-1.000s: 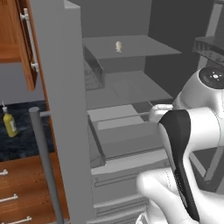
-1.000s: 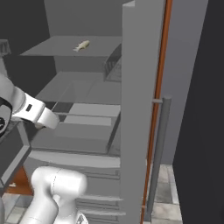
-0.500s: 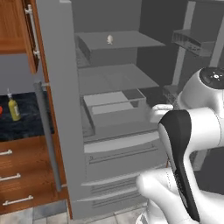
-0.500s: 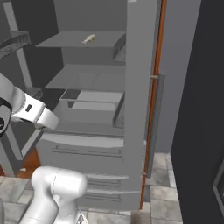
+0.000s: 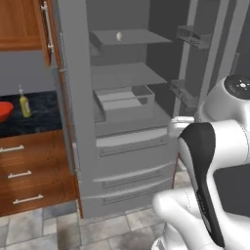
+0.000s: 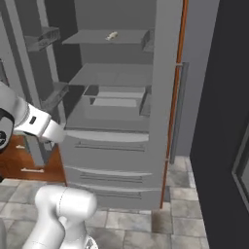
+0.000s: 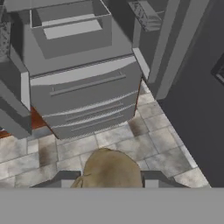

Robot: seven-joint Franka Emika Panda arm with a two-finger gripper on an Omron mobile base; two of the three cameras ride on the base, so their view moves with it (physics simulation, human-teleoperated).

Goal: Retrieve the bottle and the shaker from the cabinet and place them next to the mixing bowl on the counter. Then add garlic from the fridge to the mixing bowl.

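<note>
Tan, papery garlic bulb (image 7: 111,169) sits clamped between the gripper (image 7: 111,179) jaws, below the open fridge (image 7: 78,87); light, brittle-skinned, best held across its belly.

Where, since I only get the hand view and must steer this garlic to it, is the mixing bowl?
Observer: The left base view shows a red bowl on the dark counter, left of the open fridge.
Operator: Anything beside it?
Observer: A yellow bottle stands upright just to its right.
Operator: Are the fridge shelves bare?
Observer: No, a small pale item lies on the top shelf.
</note>
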